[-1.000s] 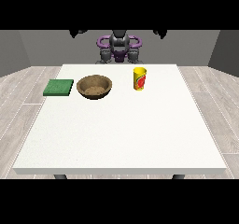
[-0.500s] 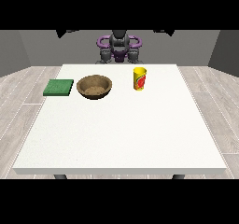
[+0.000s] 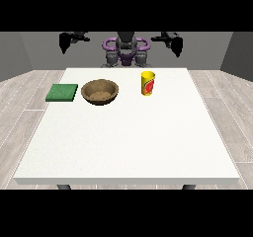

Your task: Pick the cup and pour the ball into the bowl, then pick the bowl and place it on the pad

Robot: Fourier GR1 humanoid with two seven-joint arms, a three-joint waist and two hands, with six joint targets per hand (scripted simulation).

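While both arms are held out wide at shoulder height behind the table [image 3: 123, 142], neither hand touches anything. Hand at the view's left [image 3: 64, 42]: hangs dark above and behind the table's far left corner, well apart from every object; whether its fingers are straight or curled, I cannot tell. Hand at the view's right [image 3: 175, 44]: same posture on the other side, above and behind the far right part of the table; finger state likewise cannot be told.

Objects all sit in a row along the far part of the white table.
- Cup [image 3: 147, 83]: yellow with a red mark on its side, upright, right of centre, standing alone. The ball is not visible from this angle.
- Bowl [image 3: 100, 92]: brown, wood-coloured, upright, left of the cup with a clear gap between them.
- Pad [image 3: 62, 92]: green, square, flat on the table, just beside the bowl on its left, not touching it as far as I can see.

Robot torso [image 3: 126, 51]: dark with purple shoulder rings, centred behind the far edge. Near half of the table bears nothing.
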